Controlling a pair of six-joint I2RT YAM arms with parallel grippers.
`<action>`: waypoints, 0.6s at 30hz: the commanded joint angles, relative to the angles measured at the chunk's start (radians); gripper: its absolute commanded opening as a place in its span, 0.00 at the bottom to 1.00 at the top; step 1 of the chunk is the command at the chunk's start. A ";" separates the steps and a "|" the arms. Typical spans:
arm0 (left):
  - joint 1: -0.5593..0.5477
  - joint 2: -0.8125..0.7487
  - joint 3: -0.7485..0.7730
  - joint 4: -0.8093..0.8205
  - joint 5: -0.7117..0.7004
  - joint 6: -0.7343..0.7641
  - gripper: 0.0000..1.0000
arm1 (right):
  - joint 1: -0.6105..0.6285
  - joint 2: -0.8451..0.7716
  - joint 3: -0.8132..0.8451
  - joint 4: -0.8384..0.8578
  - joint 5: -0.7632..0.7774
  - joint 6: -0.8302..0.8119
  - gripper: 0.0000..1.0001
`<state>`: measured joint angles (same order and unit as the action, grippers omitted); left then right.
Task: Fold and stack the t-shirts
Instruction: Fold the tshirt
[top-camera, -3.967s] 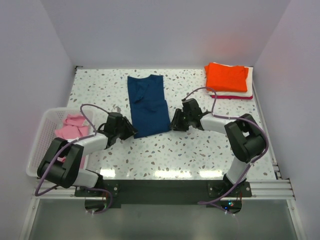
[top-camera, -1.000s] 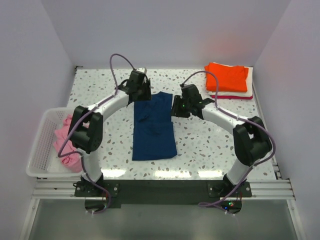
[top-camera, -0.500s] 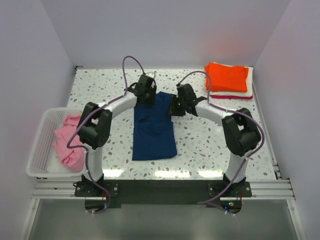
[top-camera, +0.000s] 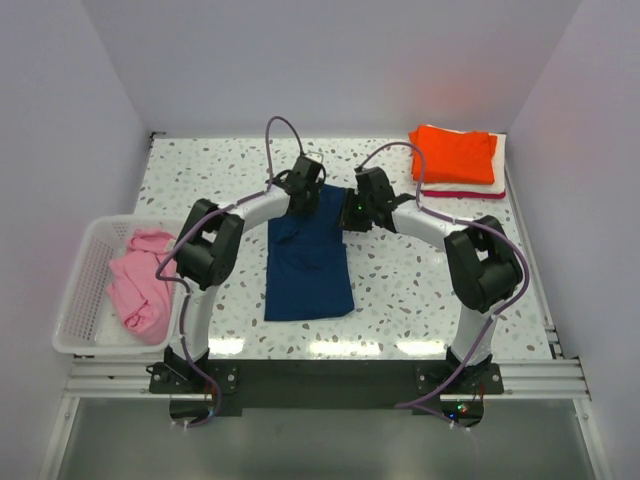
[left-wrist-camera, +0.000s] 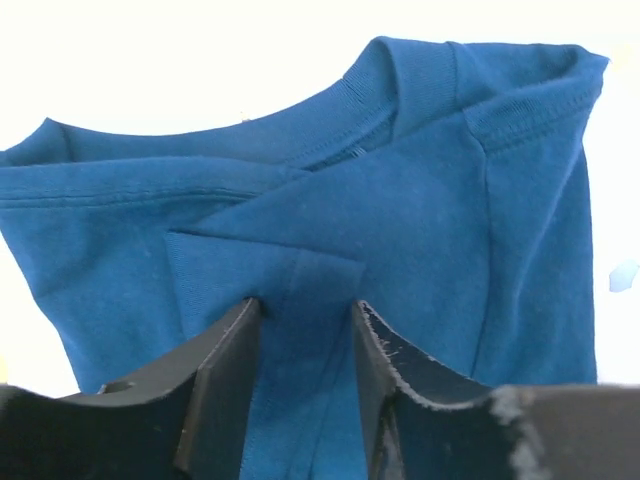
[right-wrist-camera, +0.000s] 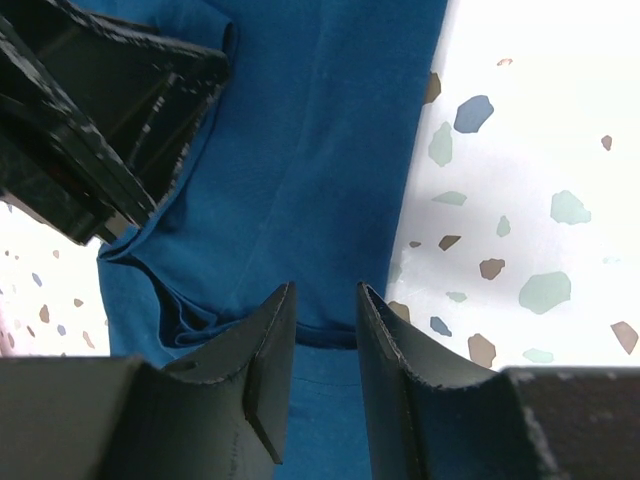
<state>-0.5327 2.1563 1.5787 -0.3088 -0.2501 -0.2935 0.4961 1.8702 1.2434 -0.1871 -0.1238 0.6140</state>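
Observation:
A navy t-shirt lies as a long folded strip at mid-table. Its collar end is at the far edge, with sleeves folded inward. My left gripper hovers over that far end, jaws apart, a fold of navy cloth beneath them. Beside it, my right gripper is open over the shirt's far right edge. The left gripper's black body shows close by. Folded orange, white and red t-shirts are stacked at the far right. A pink t-shirt is crumpled in the basket.
A white slatted basket stands at the table's left edge. Speckled tabletop lies bare to the right of the navy shirt and between it and the stack. Both arms arch in from the near edge, with cables looping above them.
Both grippers have drawn closer together at the navy shirt's far end, the left one travelling right onto the collar. The jaws of the right one have narrowed, those of the left one widened. The shirt has not moved in the last second.

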 joint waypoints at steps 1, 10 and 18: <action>0.005 0.004 0.047 0.033 -0.057 0.022 0.45 | -0.005 -0.025 -0.004 0.044 -0.013 0.010 0.34; 0.005 0.004 0.055 0.011 -0.149 0.016 0.16 | -0.011 -0.022 0.005 0.034 -0.008 -0.002 0.33; 0.046 -0.067 0.027 0.030 -0.181 -0.033 0.48 | -0.060 0.006 0.053 0.018 -0.007 -0.013 0.34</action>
<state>-0.5224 2.1597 1.5867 -0.3099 -0.3923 -0.2970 0.4633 1.8729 1.2438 -0.1875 -0.1242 0.6102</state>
